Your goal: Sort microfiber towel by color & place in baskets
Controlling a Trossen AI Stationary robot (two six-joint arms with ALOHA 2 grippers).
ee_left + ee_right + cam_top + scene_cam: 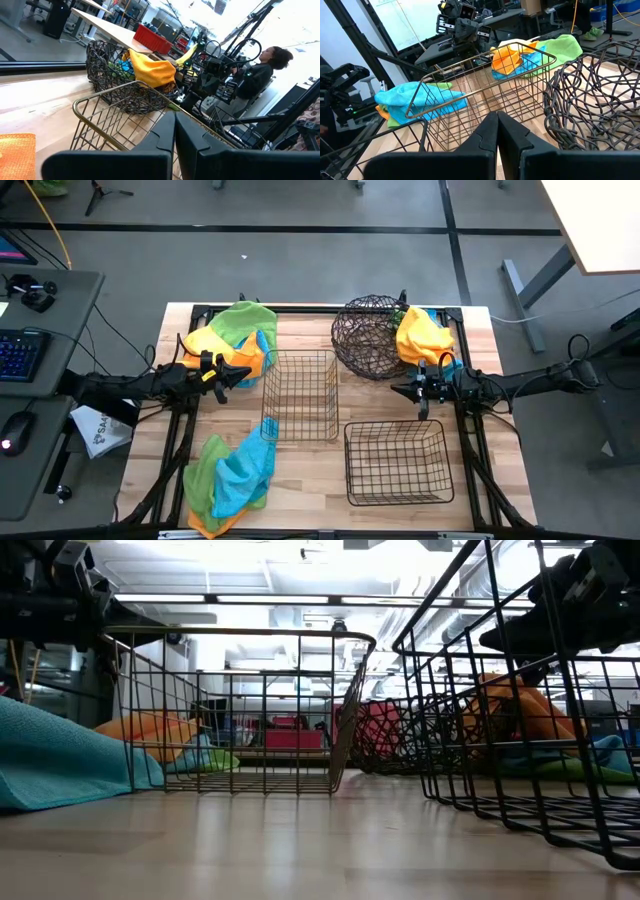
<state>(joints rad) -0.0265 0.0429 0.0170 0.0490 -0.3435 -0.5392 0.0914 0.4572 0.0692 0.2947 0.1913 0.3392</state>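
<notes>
High view: left gripper (243, 373), fingers pressed together and holding nothing, hovers just left of the middle basket (299, 394), clear of the towel pile (232, 338) behind it.

Right wrist view: right gripper (496, 131), also clenched empty, points at that basket.

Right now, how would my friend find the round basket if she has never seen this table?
Start at the wooden table and look to its far edge, right of the middle. The round basket sits there with an orange towel draped against its right side. Unlike the two boxy square-grid baskets, it is bowl-shaped and woven from tangled-looking dark wire.
</notes>
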